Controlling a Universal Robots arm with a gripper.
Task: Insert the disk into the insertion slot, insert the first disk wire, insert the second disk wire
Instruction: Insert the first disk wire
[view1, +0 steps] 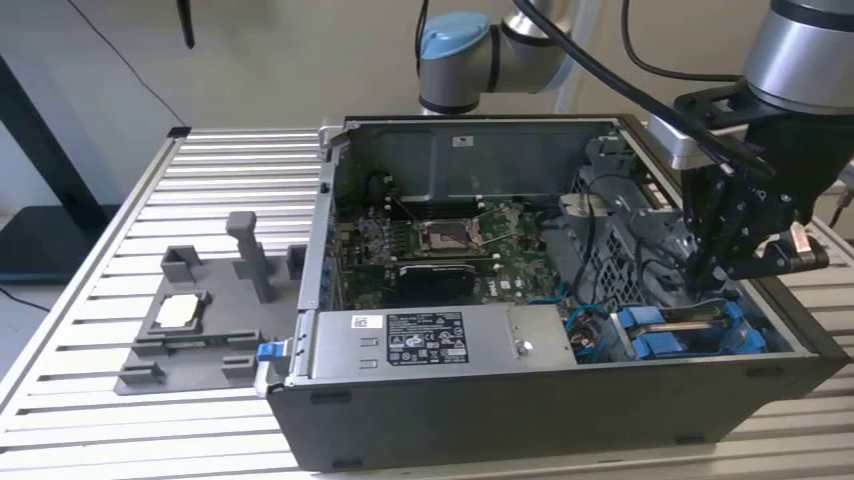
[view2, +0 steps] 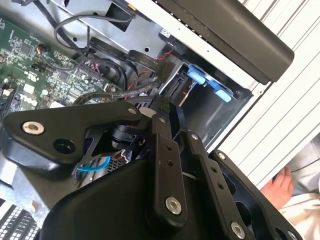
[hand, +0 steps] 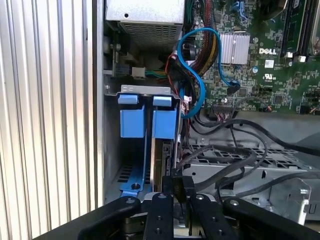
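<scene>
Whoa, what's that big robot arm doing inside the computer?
The robot arm's black gripper hangs inside the open dark grey computer case, at the exterior view's right end. It is right above the grey metal insertion slot, where the flat disk in its bright blue plastic carrier seems to sit already. A looping blue cable lies close by, next to the green motherboard.
</scene>
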